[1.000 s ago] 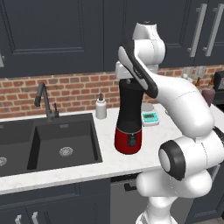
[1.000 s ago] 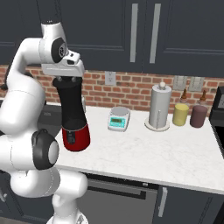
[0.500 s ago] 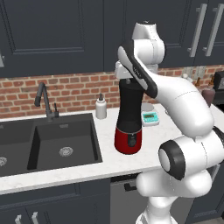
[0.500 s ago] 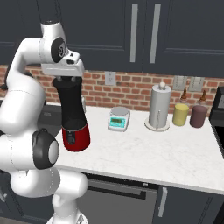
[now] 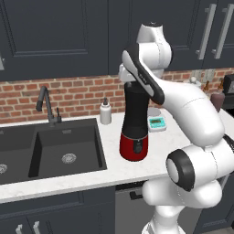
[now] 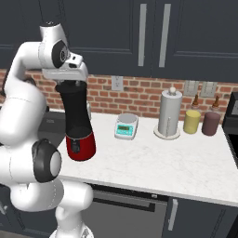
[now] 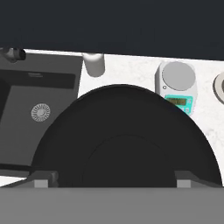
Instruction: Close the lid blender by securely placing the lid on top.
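My end effector point(image 7: 113, 183) sits directly above the blender point(image 5: 135, 132), which stands on the bench point(image 6: 181, 162) just right of the sink point(image 5: 59, 151) and in front of the soap bottle point(image 5: 105, 112). In the hand view the lid point(image 7: 127, 144) lies flat beneath the camera, and my fingertips point(image 7: 41, 183) now stand wide apart at either edge of the disc; a moment ago they were around the lid too, and the jaws show no visible change since. The lid appears to rest on top of the black jar, with the kitchen scale point(image 7: 177, 87) behind the blender. I judge the placement essentially done; what remains is lifting clear without disturbing the lid.
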Motion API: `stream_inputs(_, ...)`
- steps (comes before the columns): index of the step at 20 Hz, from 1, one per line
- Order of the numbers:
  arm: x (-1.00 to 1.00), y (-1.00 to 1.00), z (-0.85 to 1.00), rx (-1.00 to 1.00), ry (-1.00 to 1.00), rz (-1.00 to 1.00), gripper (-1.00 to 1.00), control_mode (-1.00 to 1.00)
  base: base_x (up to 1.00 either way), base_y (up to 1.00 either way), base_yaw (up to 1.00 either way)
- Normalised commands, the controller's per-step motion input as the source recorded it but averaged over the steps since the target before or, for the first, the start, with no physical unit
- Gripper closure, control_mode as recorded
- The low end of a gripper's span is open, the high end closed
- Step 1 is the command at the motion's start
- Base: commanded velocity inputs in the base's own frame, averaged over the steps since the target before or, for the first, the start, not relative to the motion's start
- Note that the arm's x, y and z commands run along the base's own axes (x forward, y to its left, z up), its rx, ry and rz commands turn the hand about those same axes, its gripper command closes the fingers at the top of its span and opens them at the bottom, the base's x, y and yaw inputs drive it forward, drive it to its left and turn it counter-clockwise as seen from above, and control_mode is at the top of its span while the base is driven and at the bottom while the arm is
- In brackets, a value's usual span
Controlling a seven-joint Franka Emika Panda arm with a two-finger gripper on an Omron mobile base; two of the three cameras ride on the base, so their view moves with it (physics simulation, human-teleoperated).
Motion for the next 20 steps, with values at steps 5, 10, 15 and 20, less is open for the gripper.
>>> stream_inputs(5, -0.01, 0.03, 0.15, 0.00, -0.10, 0.00, -1.00, -1.00, 0.00, 0.00, 0.00)
stream_inputs(10, -0.16, 0.00, 0.26, 0.00, -0.13, 0.00, -1.00, -1.00, 0.00, 0.00, 0.00)
stream_inputs(15, -0.13, 0.00, 0.10, 0.00, -0.10, 0.00, -1.00, -1.00, 0.00, 0.00, 0.00)
stream_inputs(20, -0.50, 0.00, 0.07, 0.00, -0.12, 0.00, -1.00, -1.00, 0.00, 0.00, 0.00)
